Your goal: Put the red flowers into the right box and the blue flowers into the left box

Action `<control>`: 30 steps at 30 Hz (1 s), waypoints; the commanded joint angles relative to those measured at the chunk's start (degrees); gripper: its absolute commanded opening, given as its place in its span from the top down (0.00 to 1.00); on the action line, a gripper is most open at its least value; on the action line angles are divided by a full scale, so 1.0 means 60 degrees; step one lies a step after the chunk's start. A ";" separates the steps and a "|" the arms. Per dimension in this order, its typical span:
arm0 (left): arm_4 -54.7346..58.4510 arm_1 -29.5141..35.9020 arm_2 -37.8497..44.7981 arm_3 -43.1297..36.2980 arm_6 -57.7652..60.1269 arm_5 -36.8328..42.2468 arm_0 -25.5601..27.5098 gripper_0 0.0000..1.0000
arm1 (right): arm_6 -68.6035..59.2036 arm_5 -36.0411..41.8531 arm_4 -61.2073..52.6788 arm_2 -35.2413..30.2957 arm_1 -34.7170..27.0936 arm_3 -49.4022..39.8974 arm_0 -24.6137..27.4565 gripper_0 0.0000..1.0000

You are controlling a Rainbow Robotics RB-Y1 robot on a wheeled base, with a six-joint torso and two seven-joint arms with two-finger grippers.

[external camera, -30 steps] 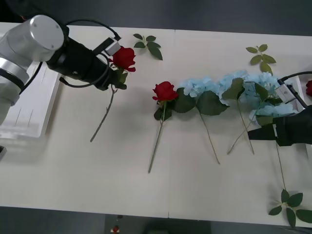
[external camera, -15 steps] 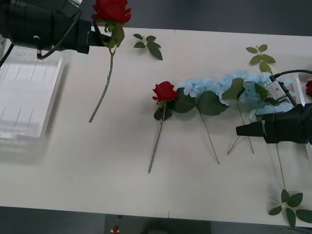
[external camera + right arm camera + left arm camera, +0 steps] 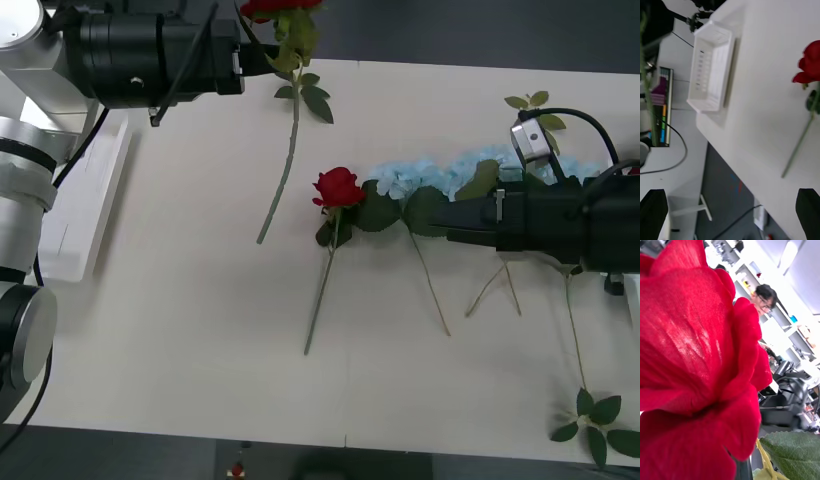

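The left box [image 3: 85,215] sits at the table's [image 3: 180,330] left edge. The left tool [image 3: 262,55], clamped on a red rose [image 3: 290,10], holds it aloft. A second rose [image 3: 338,187] lies mid-table beside the blue flowers [image 3: 415,180]. The right tool [image 3: 450,218] hovers there, fingers [image 3: 808,210] spread wide, empty.

Flowers spread across a table, one lifted at the far edge

A tray [image 3: 85,215] sits at the left edge; a rose [image 3: 338,190] lies mid-table, hydrangeas [image 3: 420,178] just right of it, and the left gripper [image 3: 262,58] holds another rose [image 3: 283,8] above the far side
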 commanded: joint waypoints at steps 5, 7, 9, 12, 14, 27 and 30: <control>0.0096 -0.0664 -0.0252 -0.0291 -0.0464 -0.0272 0.0145 1.00 | -0.0925 -0.1515 -0.0081 -0.0454 0.0678 -0.1464 -0.0073 0.00; 0.0096 -0.0796 -0.0413 -0.0306 -0.0537 -0.0463 0.0189 1.00 | -0.0998 -0.2028 -0.0081 -0.0454 0.0956 -0.1669 -0.0073 0.00; 0.0154 -0.0943 -0.0574 -0.0306 -0.0610 -0.0653 0.0233 1.00 | -0.1056 -0.2467 -0.0081 -0.0439 0.1337 -0.1728 -0.0073 0.00; 0.0213 -0.1133 -0.0721 -0.0306 -0.0698 -0.0873 0.0306 1.00 | -0.1086 -0.2921 -0.0081 -0.0410 0.1835 -0.1699 -0.0058 0.00; 0.0242 -0.1250 -0.0808 -0.0306 -0.0757 -0.0990 0.0350 1.00 | -0.1086 -0.3126 -0.0066 -0.0380 0.2143 -0.1567 -0.0073 0.00; 0.0242 -0.1763 -0.1277 -0.0306 -0.1094 -0.1664 0.0467 1.00 | -0.1042 -0.3082 0.1223 0.0220 0.3285 -0.0117 -0.0512 1.00; 0.0257 -0.1778 -0.1336 -0.0306 -0.1181 -0.1752 0.0482 1.00 | -0.1071 -0.3009 0.1223 0.0220 0.3212 -0.0102 -0.0512 1.00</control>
